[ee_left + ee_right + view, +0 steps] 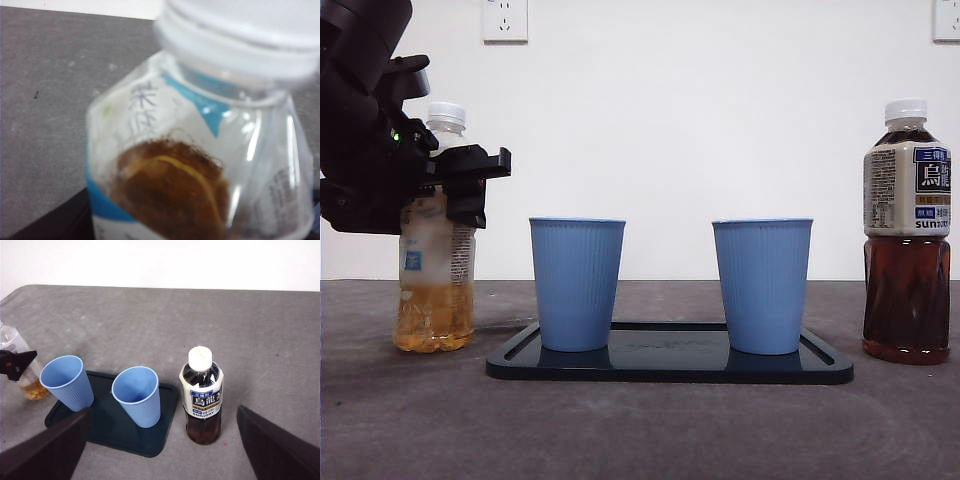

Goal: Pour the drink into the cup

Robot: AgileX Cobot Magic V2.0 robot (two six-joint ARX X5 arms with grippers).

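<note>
The left gripper (pixel 460 185) is sitting at the shoulder of the clear plastic bottle of amber drink (pixel 436 290), gripping it. Beside it, two blue ribbed cups (pixel 577 283) (pixel 761 285) are standing on a dark tray (pixel 670 365). The right gripper (pixel 162 450) is hanging spread wide well back from the white-capped dark tea bottle (pixel 201 397).

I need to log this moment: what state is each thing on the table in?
Clear plastic bottle of amber drink: upright, capped, left gripper at it.
Dark tea bottle: upright, capped, untouched.
Two blue ribbed cups: upright on black tray.
Right gripper: open, high above.
</note>
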